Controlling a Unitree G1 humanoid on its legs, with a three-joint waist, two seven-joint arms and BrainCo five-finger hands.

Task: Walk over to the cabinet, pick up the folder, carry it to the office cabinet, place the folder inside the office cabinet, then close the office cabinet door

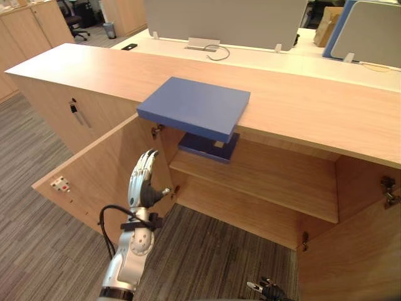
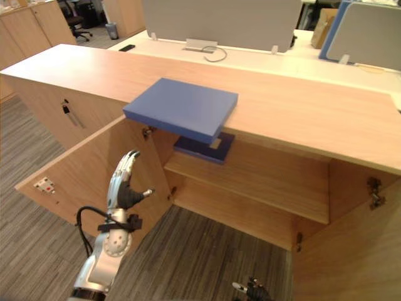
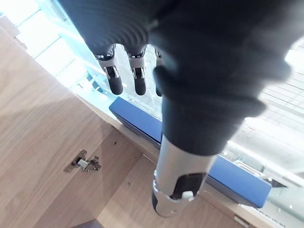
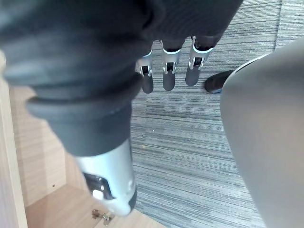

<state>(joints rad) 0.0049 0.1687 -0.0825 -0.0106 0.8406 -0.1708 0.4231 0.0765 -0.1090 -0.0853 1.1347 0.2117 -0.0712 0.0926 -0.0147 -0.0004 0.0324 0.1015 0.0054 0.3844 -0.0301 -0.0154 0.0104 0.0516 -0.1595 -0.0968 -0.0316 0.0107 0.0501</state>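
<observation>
Facing: low wooden office cabinet (image 1: 81, 66), both doors swung wide open.
Left door (image 1: 94, 166): opened out over the grey carpet (image 1: 207, 251); a small white tag (image 1: 60, 184) with red marks sits on its inner face.
Left robot hand (image 1: 144, 179): raised in front of the left door's inner face, fingers straight and pointing up, thumb out to the side, holding nothing. It is below the folder and apart from it.
Folder (image 1: 194, 106): blue, lying flat on the office cabinet's top. Its near part juts out past the front edge, over the open compartment. Neither robot hand touches it.
Dark blue flat item (image 1: 208, 148): on the shelf, directly beneath the overhanging folder.
Shelf (image 1: 276, 179): runs the width of the open compartment, bare to the right of the dark blue item.
Right door (image 1: 351, 251): open toward the camera, a metal hinge (image 1: 388, 188) showing at its upper inner edge.
Right robot hand (image 4: 170, 71): low by the right door, fingers straight and pointing toward the carpet, nothing held.
</observation>
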